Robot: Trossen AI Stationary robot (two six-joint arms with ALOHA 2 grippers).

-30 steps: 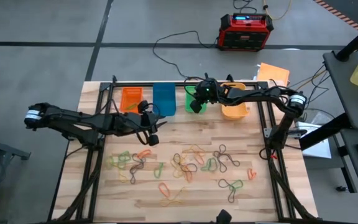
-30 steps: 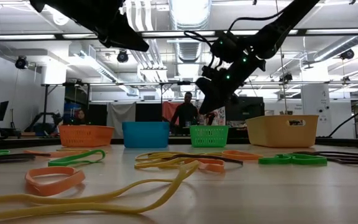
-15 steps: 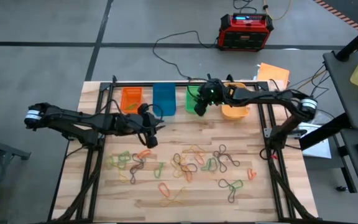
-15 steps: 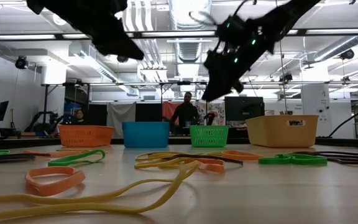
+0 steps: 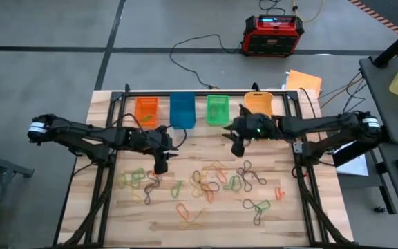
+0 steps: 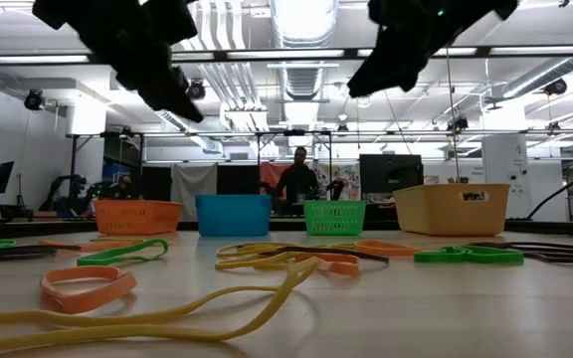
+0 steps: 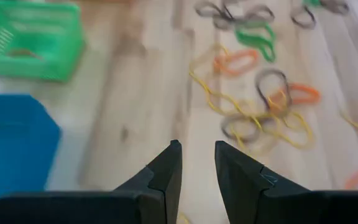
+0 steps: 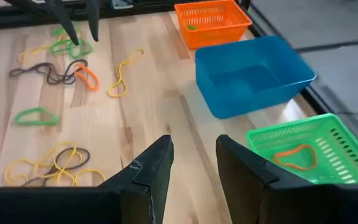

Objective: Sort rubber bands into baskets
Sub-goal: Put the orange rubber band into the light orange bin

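High view: I have the rubber bands point(image 5: 213, 181) strewn across the lower middle of the table point(image 5: 296, 214), baskets point(image 5: 216, 109) in a row above. Both the left tool point(image 5: 160, 166) and right tool point(image 5: 237, 149) hang slightly spread, holding nothing. Bands look light, floppy, tangle-prone; I'd pinch one free loop's edge.

green basket point(image 7: 33, 40) blurred, cut by frame edge in left wrist view, blue basket point(image 7: 14, 146) cropped, far rubber bands point(image 7: 263, 118) smeared
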